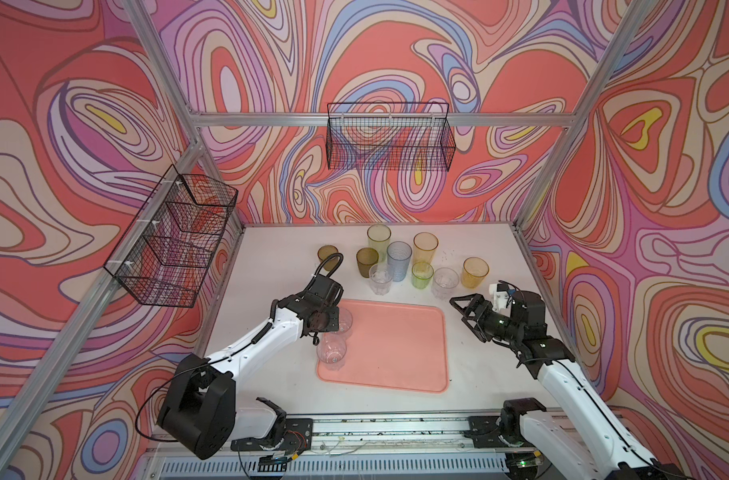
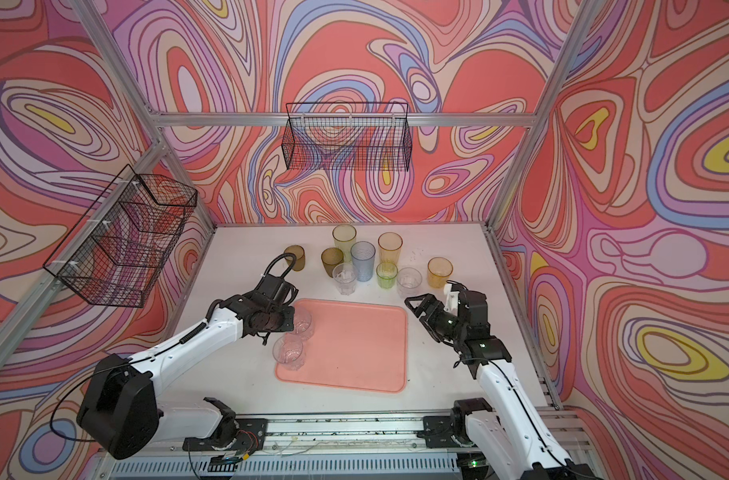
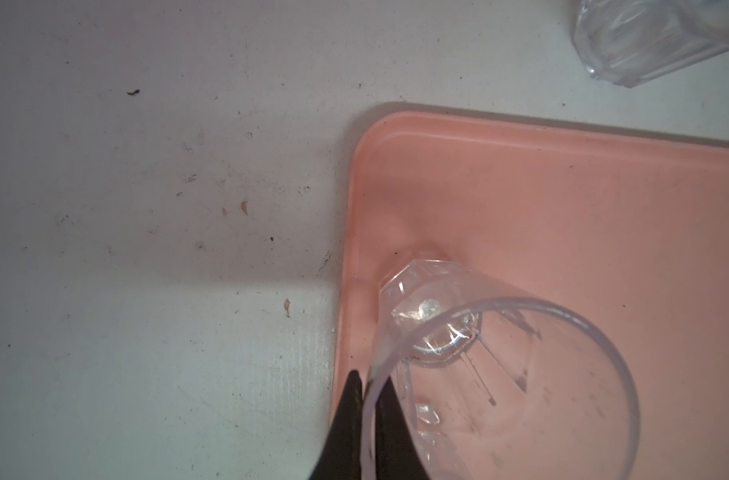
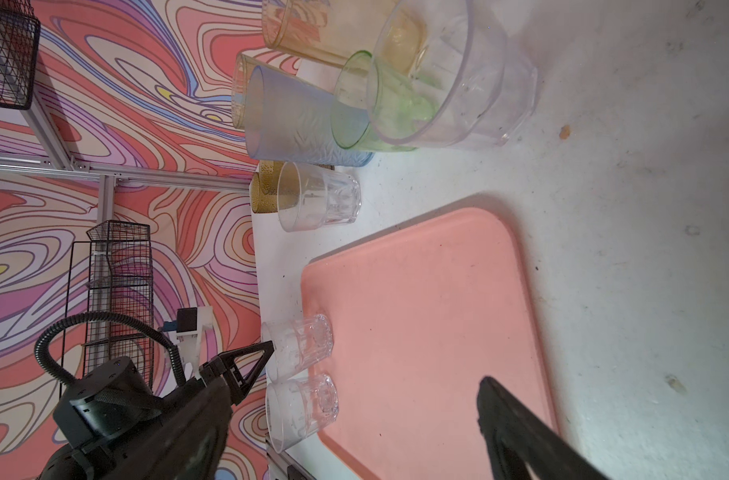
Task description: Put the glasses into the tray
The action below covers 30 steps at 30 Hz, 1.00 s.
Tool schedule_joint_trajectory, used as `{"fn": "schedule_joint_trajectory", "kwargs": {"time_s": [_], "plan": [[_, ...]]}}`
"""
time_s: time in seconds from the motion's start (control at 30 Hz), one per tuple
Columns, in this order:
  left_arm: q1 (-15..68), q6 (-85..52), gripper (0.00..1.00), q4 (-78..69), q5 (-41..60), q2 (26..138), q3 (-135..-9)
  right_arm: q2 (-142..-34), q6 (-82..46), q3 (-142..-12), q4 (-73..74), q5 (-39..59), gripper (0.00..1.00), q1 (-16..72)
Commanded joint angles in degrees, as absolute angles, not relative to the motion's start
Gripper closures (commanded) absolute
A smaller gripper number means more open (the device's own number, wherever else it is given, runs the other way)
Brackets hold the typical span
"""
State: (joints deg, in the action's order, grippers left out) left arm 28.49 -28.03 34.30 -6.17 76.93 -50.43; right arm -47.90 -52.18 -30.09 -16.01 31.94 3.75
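No legible text in any view

No writing, label, brand, number or sign can be read. Nothing legible is printed on the tray (image 1: 396,345), the glasses (image 1: 399,262), the wire baskets (image 1: 389,137) or the swirl-patterned walls (image 1: 396,62). Any marks on the arms are too small to be read.

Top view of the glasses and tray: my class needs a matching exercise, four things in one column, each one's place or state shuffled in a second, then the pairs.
A. left gripper
B. right gripper
C. blue-grey glass
D. undivided wire basket

1. open, holding nothing
2. hanging on the back wall
3. on the table, behind the tray
4. shut on a clear glass rim

Pairs: A-4, B-1, C-3, D-2
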Motion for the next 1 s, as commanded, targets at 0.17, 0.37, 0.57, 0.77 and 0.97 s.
{"fn": "schedule_joint_trajectory", "kwargs": {"time_s": [0.17,0.37,0.57,0.77,0.97], "plan": [[29.0,-26.6,0.66,36.7,-7.4,77.7,-51.7,-48.5,-52.2,-29.4,-15.3,31.0,0.04,3.9],[29.0,-25.9,0.58,37.2,-8.6,77.7,-53.8,-49.4,-52.1,-29.6,-15.0,31.0,0.03,3.9],[29.0,-24.8,0.5,37.0,-9.1,76.4,-55.8,-49.9,-52.0,-29.6,-14.8,31.0,0.03,3.9],[29.0,-24.3,0.36,35.3,-9.3,73.6,-55.8,-49.8,-51.8,-29.5,-14.9,31.0,0.03,3.9],[29.0,-24.8,0.19,32.6,-9.2,70.3,-54.0,-49.8,-51.5,-29.4,-15.3,30.7,0.04,3.9]]}}
